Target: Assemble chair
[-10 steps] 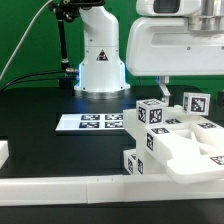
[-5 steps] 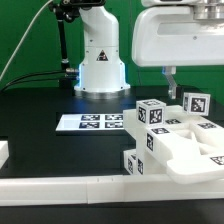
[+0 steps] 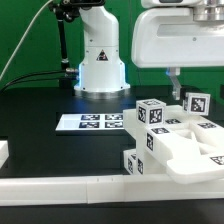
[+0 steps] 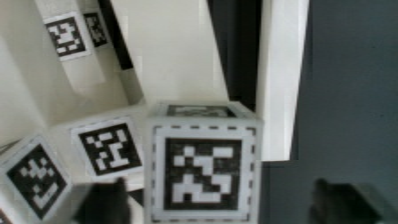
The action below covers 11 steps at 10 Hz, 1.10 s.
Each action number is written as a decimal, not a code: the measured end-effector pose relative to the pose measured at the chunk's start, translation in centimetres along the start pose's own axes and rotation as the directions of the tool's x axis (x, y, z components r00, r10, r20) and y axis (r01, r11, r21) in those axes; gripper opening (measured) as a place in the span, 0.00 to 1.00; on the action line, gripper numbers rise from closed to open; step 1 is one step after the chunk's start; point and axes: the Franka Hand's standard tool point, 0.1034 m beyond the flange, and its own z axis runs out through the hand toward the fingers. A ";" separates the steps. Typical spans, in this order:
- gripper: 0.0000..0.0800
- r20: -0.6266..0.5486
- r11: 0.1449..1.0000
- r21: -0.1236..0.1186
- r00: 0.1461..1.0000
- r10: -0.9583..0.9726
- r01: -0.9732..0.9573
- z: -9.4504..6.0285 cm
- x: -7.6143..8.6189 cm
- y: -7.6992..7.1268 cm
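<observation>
The chair's white parts (image 3: 178, 140) lie bunched together at the exterior view's right, each with black-and-white tags. A square leg end (image 3: 152, 113) stands up from the pile. My gripper (image 3: 173, 88) hangs just above the pile's back, not touching it. In the wrist view a tagged block end (image 4: 210, 170) sits between my gripper's (image 4: 228, 206) dark fingers (image 4: 111, 205), with a wide gap on one side. Long white bars (image 4: 240, 50) run away behind the block. The jaws stand open, holding nothing.
The marker board (image 3: 92, 122) lies flat on the black table left of the pile. The robot's white base (image 3: 100, 62) stands behind it. A low white rim wall (image 3: 70, 185) runs along the front edge, with a small white block (image 3: 3, 153) at the far left.
The hand has shifted a little toward the exterior view's right and slightly up. The chair parts have not moved.
</observation>
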 end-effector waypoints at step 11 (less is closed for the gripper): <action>0.36 -0.001 1.000 0.000 1.000 0.006 -0.006 0.0 0.0 0.0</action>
